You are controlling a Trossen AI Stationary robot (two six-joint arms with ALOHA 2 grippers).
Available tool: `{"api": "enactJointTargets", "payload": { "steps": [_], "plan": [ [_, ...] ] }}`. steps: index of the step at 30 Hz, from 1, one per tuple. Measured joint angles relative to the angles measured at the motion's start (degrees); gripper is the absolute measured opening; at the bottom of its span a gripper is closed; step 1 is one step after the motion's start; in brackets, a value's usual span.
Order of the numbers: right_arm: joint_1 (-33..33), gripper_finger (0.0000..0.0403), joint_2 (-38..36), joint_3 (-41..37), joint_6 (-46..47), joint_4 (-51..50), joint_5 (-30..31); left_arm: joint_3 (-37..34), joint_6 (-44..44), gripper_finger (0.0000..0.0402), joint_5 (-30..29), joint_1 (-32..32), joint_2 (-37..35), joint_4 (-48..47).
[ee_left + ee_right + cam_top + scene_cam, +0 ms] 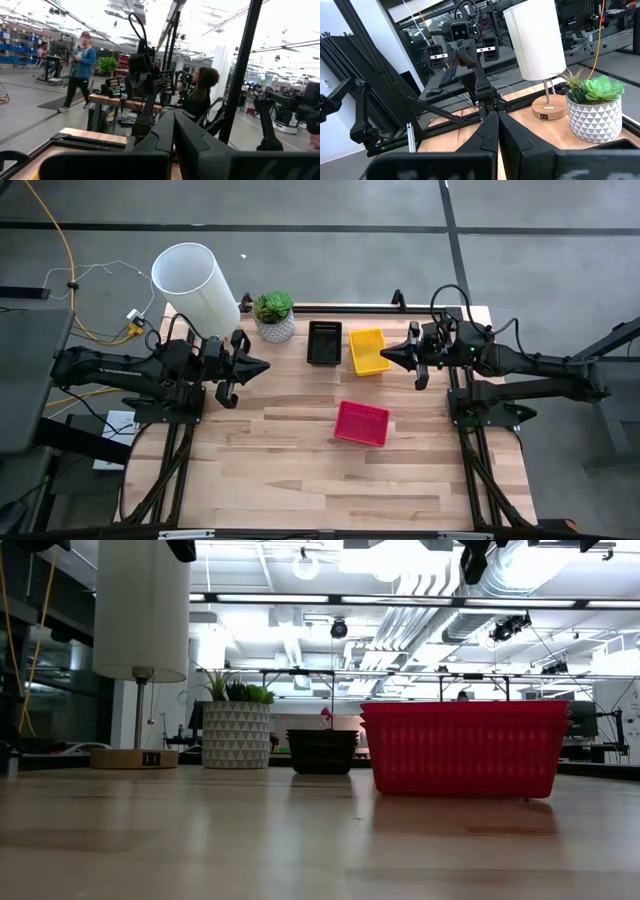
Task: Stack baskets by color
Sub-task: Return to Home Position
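Baskets sit sorted on the bench (280, 470): black baskets (324, 342) just beside yellow baskets (368, 351), pink-red baskets (361, 423) apart. Left hand (260, 366) and right hand (388, 356) are closed, empty. A low swing by the right hand could clip the yellow baskets.

We've got three colours on the table (280, 470) — black rectangular mesh-sided plastic basket (324, 342) at the far edge, yellow mesh-sided plastic basket (368, 351) just beside it, slightly skewed. Pink-red mesh-sided plastic basket (361, 423) sits apart, nearer the middle — upright, rotated a little.
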Motion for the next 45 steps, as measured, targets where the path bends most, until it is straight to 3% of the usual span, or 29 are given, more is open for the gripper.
{"api": "enactJointTargets", "payload": {
  "steps": [7, 12, 16, 29, 36, 42, 45],
  "plan": [
    [0.00, 0.0000, 0.00, 0.07, -0.23, 0.00, -0.18, 0.00, -3.83, 0.0000, -0.57, 0.00, -0.20, -1.04],
    [0.00, 0.0000, 0.00, 0.09, 0.31, 0.00, -0.20, 0.00, -4.90, 0.0000, -0.78, -0.03, -5.51, -11.44],
    [0.00, 0.0000, 0.02, 0.09, 0.43, 0.00, -0.66, -2.17, -5.56, 0.0000, -1.47, -0.75, -13.08, -15.63],
    [0.00, 0.0000, 0.02, 0.09, 0.88, -0.02, -0.73, -20.94, -10.08, 0.0000, -6.25, -5.11, -41.60, -16.19],
    [-0.01, 0.0000, 0.05, 0.11, 3.46, -1.61, -1.49, -27.78, -12.75, 0.0000, -4.59, -5.27, -42.27, -14.39],
    [0.00, 0.0000, 0.04, 0.11, 4.56, -2.27, -3.26, -28.78, -16.14, 0.0000, -0.22, -5.33, -42.24, -24.96],
    [0.00, 0.0000, 0.04, 0.11, 4.56, -2.32, -3.39, -28.77, -15.61, 0.0000, 1.07, -5.33, -42.28, -24.96]
  ]
}}
